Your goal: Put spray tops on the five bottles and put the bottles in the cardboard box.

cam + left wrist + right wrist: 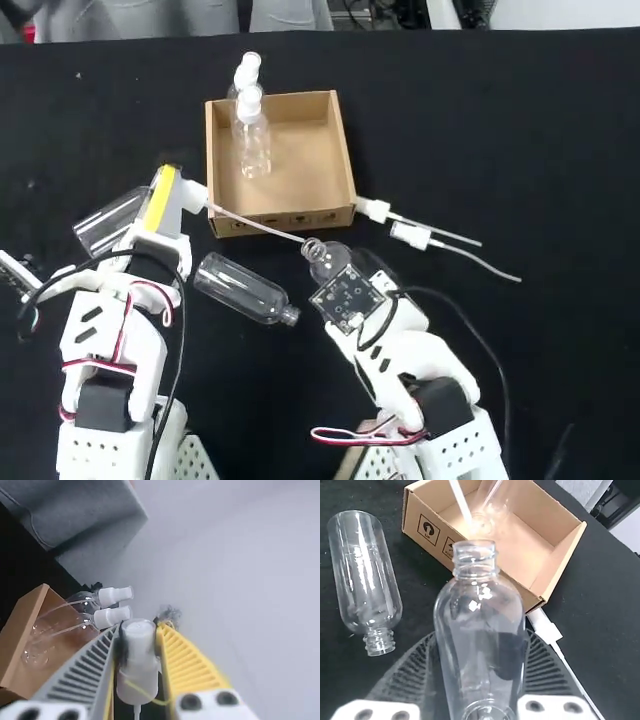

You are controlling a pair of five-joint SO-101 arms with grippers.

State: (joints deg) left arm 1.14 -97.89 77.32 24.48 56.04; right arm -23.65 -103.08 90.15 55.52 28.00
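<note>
The cardboard box carried small black printed squares on its near wall, too small for me to read. Inside it a capped bottle stood upright. A second capped bottle showed at the far wall, and I could not tell whether it stood inside or just beyond it.

My left pincer was closed on a spray top, with the grey finger on one side and the yellow on the other, just beside the box's left wall. The top's thin tube ran along the box's near wall toward the right arm. My right pincer was clamped round the body of an uncapped bottle. Its neck pointed at the box, and the tube's end sat just beside its mouth.

Between the two arms a loose bottle lay on its side with its neck toward the right arm, near the held one but apart from it. Another bare bottle lay just beside the outer side of the left pincer.

Off the box's near right corner, one spare top and another spare top lay on the black surface, their tubes trailing away to the right. Past them, that surface stretched wide to the right.
</note>
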